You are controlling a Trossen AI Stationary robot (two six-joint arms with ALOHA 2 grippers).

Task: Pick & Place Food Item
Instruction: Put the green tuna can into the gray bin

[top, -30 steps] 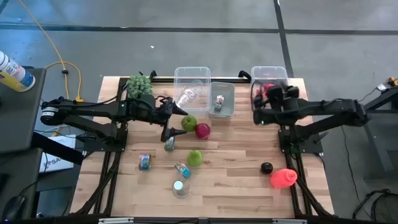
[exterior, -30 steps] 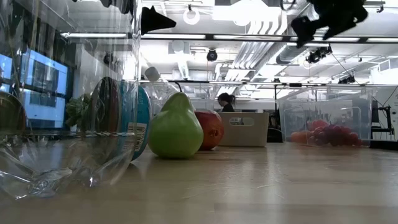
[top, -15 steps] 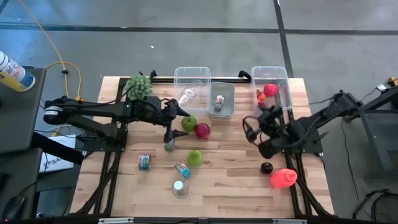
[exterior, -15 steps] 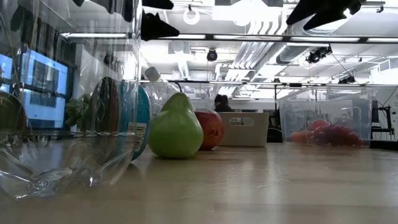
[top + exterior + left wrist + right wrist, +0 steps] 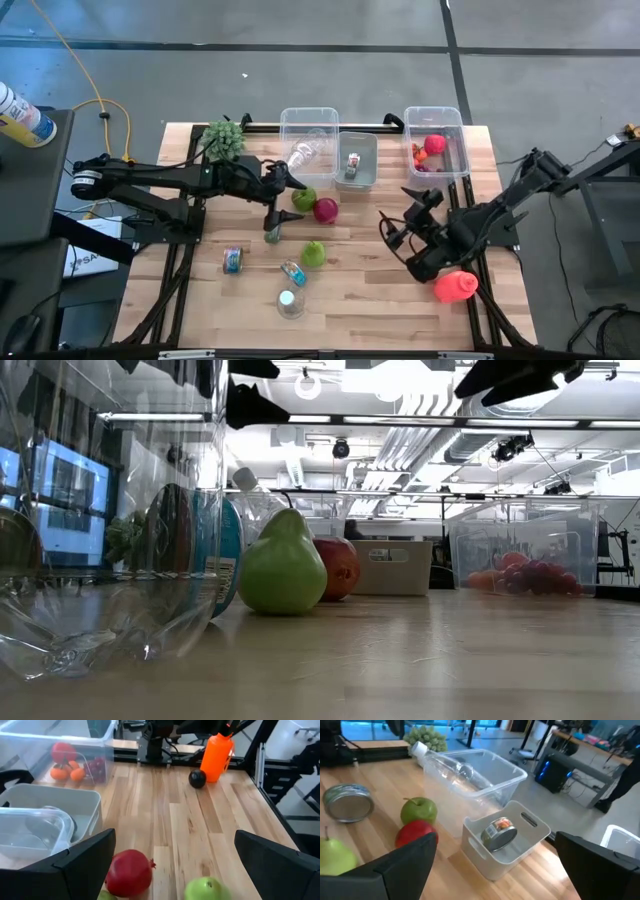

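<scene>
A green apple (image 5: 304, 197), a red pomegranate (image 5: 326, 209) and a green pear (image 5: 314, 253) rest on the wooden table near its middle. A green leafy plant stands at the far left. My left gripper (image 5: 286, 197) hangs open just left of the apple, above the table; its wrist view shows the pomegranate (image 5: 129, 872) and the pear (image 5: 207, 889) ahead of it. My right gripper (image 5: 402, 216) hangs open right of the pomegranate and points toward the table's left, with the apple (image 5: 419, 810) and pomegranate (image 5: 415, 832) ahead. Neither gripper holds anything.
Along the far edge stand a clear bin (image 5: 308, 135) with a plastic bottle, a white bin (image 5: 356, 160) holding a can, and a clear bin (image 5: 435, 135) of red fruit. Cans (image 5: 232, 260) and a cup (image 5: 289, 303) lie near left. An orange-red bottle (image 5: 455, 286) stands near right.
My right gripper has swung from above the far right bin toward the table's near edge and its middle, sinking a little and turning to face the table's left. It has stayed open. The objects on the table have kept their places.
</scene>
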